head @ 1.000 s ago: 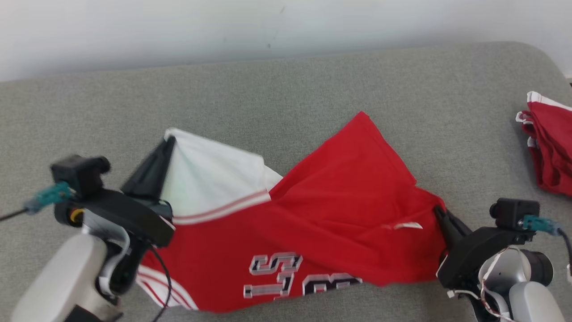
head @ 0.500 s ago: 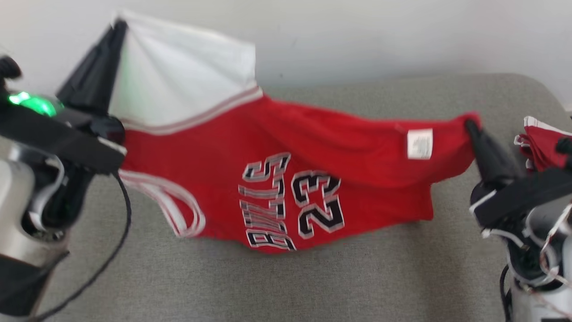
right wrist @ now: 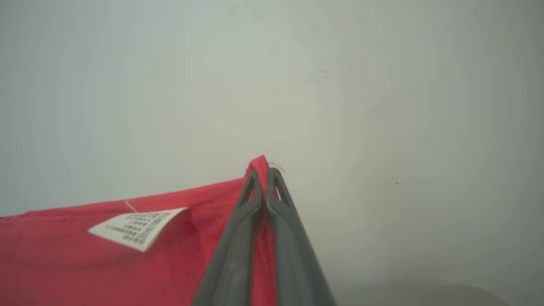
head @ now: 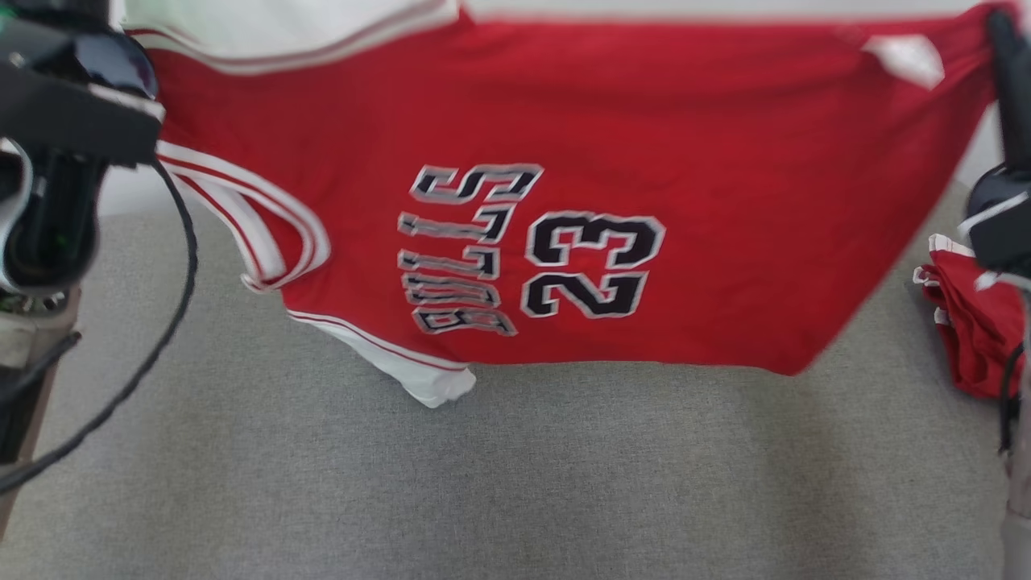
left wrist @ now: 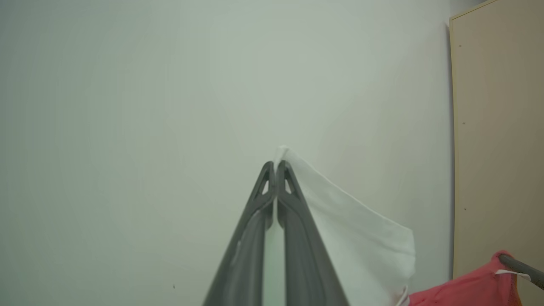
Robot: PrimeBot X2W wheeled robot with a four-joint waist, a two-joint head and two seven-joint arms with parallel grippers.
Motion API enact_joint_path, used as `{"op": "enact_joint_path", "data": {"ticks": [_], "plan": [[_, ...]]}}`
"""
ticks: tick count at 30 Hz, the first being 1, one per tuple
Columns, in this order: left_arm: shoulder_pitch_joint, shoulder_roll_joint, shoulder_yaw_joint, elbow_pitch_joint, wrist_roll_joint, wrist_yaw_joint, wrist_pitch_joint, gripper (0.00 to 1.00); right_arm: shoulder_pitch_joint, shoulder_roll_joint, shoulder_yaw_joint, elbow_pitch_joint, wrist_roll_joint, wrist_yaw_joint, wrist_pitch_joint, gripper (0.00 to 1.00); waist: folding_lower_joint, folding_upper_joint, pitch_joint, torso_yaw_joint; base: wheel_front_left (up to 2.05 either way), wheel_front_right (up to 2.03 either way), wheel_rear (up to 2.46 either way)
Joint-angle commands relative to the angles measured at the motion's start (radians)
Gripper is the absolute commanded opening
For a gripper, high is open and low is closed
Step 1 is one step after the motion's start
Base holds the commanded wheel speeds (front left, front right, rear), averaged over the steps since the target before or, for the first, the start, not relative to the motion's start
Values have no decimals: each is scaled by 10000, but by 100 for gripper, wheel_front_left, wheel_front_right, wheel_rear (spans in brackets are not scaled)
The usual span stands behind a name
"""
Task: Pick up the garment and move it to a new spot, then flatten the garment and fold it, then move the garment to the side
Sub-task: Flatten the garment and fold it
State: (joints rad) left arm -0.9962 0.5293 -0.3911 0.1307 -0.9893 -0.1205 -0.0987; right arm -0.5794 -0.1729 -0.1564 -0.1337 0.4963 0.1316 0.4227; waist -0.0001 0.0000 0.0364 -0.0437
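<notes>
1. The left gripper [left wrist: 275, 165] is pinched tight on a white corner of the red jersey [head: 612, 105].
2. The right gripper [right wrist: 264, 172] is pinched tight on a red corner, near the white tag [right wrist: 136, 229].
3. The jersey hangs stretched between them, above the back part of the grey cushion [head: 515, 483].
4. A second red cloth [head: 970, 338] lies at the cushion's right edge.

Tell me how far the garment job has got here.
Done: the red basketball jersey with white trim is lifted, hanging above the grey fabric surface. In hand: the left gripper pinches its white corner and the right gripper its red corner, spreading it. Left: setting it down, flattening, folding, moving aside.
</notes>
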Motion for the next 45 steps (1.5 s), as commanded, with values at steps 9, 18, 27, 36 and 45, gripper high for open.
{"op": "enact_joint_path", "data": {"ticks": [9, 18, 27, 36, 45], "plan": [[-597, -383, 287, 634, -172, 356, -236, 0, -763, -307, -9, 731, -293, -24, 141, 0, 1, 0, 243, -127, 0, 0, 0], [-1614, -278, 436, 780, -69, 256, -332, 0, -2276, -253, 672, 1060, -661, -24, 572, 0, 1, 0, 2140, -285, 0, 0, 0], [-3856, 651, 156, 998, 1752, 97, -836, 0, -5058, 230, 1672, 2163, -1543, -24, 280, 0, 1, 0, 4723, -820, 0, 0, 0], [-6128, 953, 1309, -269, 5243, 364, -1652, 0, -7639, 1092, 955, 4139, -3263, -26, -3039, 0, 1, 0, 5910, -1500, 0, 0, 0], [-5034, 87, 2619, -1939, 6742, -80, -1662, 0, -8159, 1153, 547, 5447, -5371, -26, -5874, 0, 1, 0, 6722, -1515, 0, 0, 0]]}}
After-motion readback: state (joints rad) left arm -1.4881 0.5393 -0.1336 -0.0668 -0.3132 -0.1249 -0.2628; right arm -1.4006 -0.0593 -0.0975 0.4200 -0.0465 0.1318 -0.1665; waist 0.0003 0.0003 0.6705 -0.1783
